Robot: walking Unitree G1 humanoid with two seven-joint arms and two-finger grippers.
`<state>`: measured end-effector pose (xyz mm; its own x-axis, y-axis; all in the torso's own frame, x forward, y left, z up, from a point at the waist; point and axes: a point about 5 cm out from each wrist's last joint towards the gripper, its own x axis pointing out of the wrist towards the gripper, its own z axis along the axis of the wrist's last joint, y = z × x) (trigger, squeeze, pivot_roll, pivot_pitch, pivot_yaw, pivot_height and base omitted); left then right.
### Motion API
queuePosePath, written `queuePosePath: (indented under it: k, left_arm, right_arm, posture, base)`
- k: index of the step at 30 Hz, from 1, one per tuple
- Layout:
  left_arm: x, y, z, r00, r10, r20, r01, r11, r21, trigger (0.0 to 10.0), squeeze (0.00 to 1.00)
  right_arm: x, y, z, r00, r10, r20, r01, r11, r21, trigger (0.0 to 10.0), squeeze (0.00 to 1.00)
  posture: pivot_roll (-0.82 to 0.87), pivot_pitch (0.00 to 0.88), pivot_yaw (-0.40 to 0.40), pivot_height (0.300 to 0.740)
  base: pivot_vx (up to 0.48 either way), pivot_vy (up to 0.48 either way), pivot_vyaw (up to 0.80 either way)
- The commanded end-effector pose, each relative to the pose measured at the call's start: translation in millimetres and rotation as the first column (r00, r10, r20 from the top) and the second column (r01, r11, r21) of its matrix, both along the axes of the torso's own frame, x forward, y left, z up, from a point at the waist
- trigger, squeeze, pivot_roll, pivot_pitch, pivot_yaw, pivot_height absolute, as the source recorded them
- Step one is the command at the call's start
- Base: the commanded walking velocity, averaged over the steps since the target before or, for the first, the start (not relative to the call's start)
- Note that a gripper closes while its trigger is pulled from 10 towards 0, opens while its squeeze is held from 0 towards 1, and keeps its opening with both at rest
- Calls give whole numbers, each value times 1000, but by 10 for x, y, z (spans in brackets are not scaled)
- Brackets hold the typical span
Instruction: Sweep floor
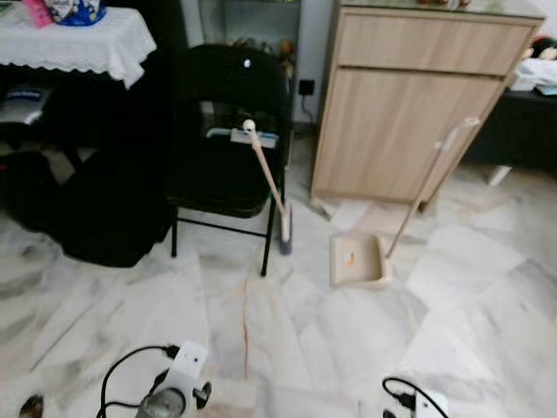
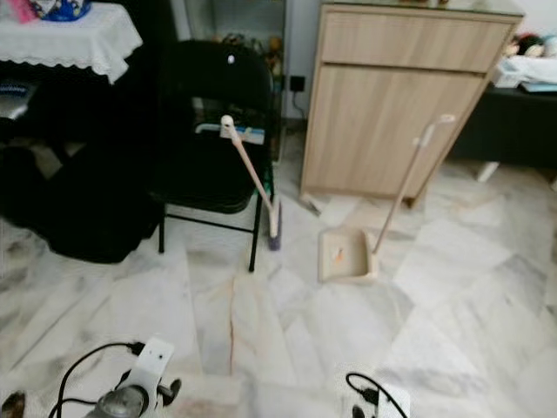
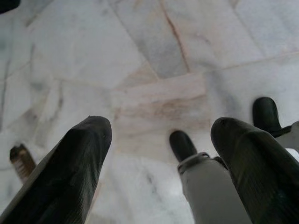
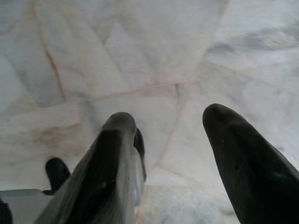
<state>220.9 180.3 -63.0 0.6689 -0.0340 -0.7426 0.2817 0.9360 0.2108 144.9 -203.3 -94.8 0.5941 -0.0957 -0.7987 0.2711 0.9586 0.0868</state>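
Note:
A broom (image 1: pixel 269 181) with a pale handle leans against a black folding chair (image 1: pixel 228 131), its dark bristles (image 1: pixel 285 235) on the marble floor. To its right a beige dustpan (image 1: pixel 357 259) lies on the floor, its long handle (image 1: pixel 426 183) resting against a wooden cabinet (image 1: pixel 418 104). A small orange scrap (image 1: pixel 350 258) lies in the pan. Both arms hang low at the bottom edge, far from the broom. My left gripper (image 3: pixel 159 140) is open over bare marble. My right gripper (image 4: pixel 170 126) is open too, with nothing between the fingers.
A table with a white lace cloth (image 1: pixel 74 39) stands at the far left, a large black bag (image 1: pixel 96 213) on the floor below it. A dark low table (image 1: pixel 522 122) sits right of the cabinet. A wall socket with a cable (image 1: pixel 305 89) lies behind the chair.

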Motion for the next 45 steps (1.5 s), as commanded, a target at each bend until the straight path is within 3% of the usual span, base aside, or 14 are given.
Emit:
queuePosePath:
  k: [1,6,33,45]
  left_arm:
    - [-52,12,-32,1000,13,-20,-13,1000,-8,10000,0]
    - [-44,0,-25,999,33,-8,-34,999,-36,10000,0]
    - [-64,-18,-37,1000,13,-7,-13,1000,-13,10000,0]
    - [-61,-16,-35,1000,27,-1,-27,999,-16,10000,0]
  right_arm:
    - [-52,-10,-19,1000,-2,-20,2,1000,-3,10000,0]
    - [-52,-17,-18,1000,-1,-19,1,1000,-4,10000,0]
    - [-87,-51,-22,999,26,-26,-26,999,-19,10000,0]
    - [-118,-64,-30,999,28,-35,-29,999,-21,10000,0]
  posture:
    - [-4,105,-13,740]
    - [-2,106,-17,740]
    - [-13,118,-25,740]
    - [-17,121,-26,740]
  base:
    - [0,0,0]
    - [0,0,0]
    - [0,-46,0]
    - [0,-338,0]
